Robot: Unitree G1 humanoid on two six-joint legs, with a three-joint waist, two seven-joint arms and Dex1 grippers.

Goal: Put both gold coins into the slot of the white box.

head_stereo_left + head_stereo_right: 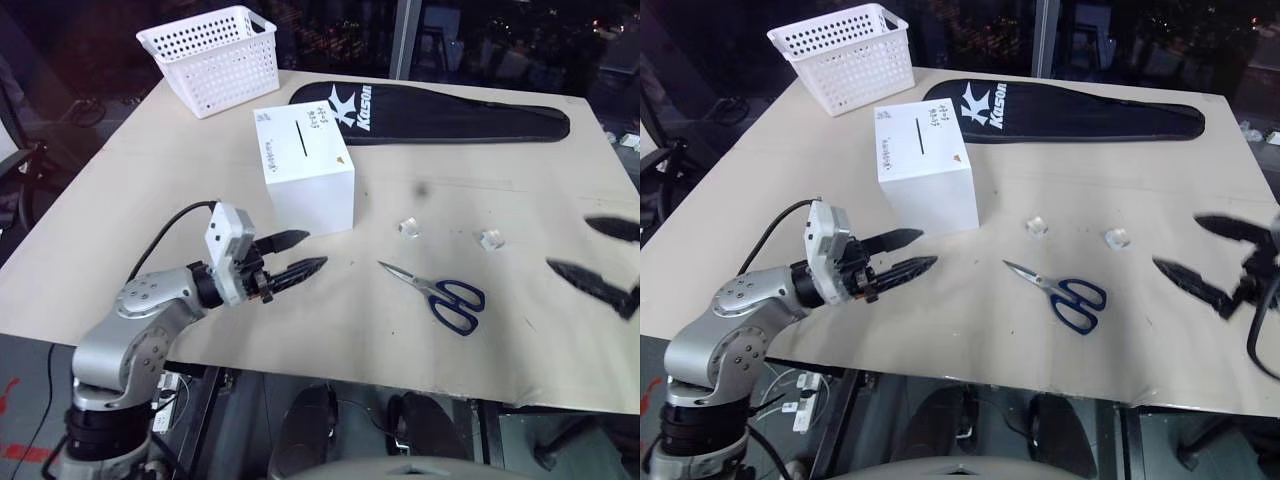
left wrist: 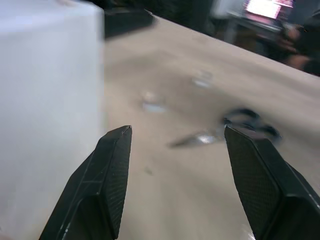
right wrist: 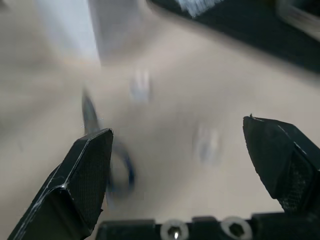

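Observation:
The white box [image 1: 305, 175] stands on the table left of centre, its thin black slot [image 1: 303, 140] on the top face. My left gripper [image 1: 316, 250] hovers low just in front of the box, pointing right. It is open, with nothing between its fingers [image 2: 107, 175]. The box's side [image 2: 50, 100] fills one flank of the left wrist view. My right gripper [image 1: 568, 244] hangs open and empty over the table's right edge, pointing left toward the scissors [image 3: 115, 170]. The gold coins are out of view.
Blue-handled scissors [image 1: 440, 295] lie right of centre, with two small clear blocks [image 1: 408, 226] [image 1: 489, 239] behind them. A white perforated basket [image 1: 212, 58] sits at the back left and a black racket case [image 1: 440, 115] across the back. The table's front edge [image 1: 330, 372] runs close below my left gripper.

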